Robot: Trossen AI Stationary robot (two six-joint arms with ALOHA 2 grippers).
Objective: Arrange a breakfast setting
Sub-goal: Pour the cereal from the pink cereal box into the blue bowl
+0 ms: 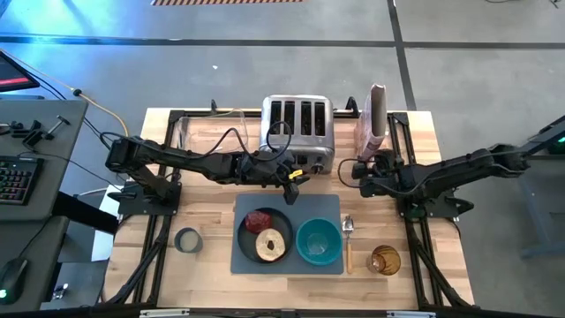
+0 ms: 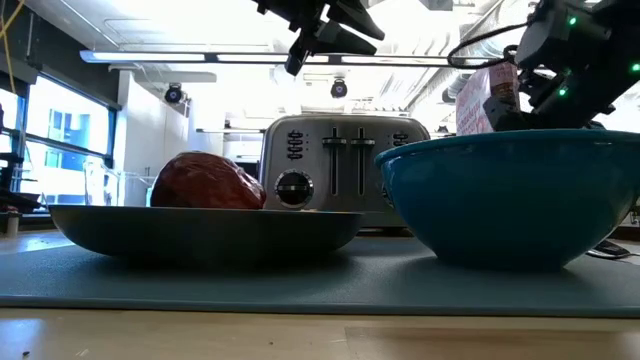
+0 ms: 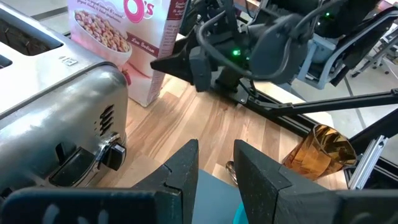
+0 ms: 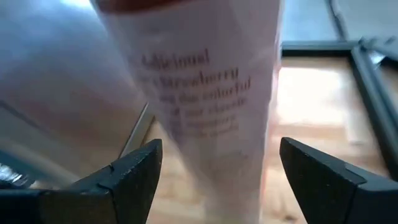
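Observation:
A grey mat (image 1: 328,208) lies at the table's near middle. On it sit a dark plate (image 1: 241,235) with a dark-red lump (image 1: 259,220) and a tan ring (image 1: 272,246), and a teal bowl (image 1: 318,240). A wooden-handled spoon (image 1: 348,240) lies just right of the mat. My left gripper (image 3: 216,155) hovers above the mat's far edge, in front of the toaster, with a narrow gap and nothing in it. My right gripper (image 4: 217,162) is wide open, one finger on either side of the upright cereal bag (image 4: 205,93), apart from it.
The chrome toaster (image 1: 298,132) stands behind the mat, and the cereal bag (image 1: 374,119) stands to its right. An amber glass (image 1: 383,260) is near the front right, and a small grey cup (image 1: 188,239) sits left of the mat. Black frame rails run along both table sides.

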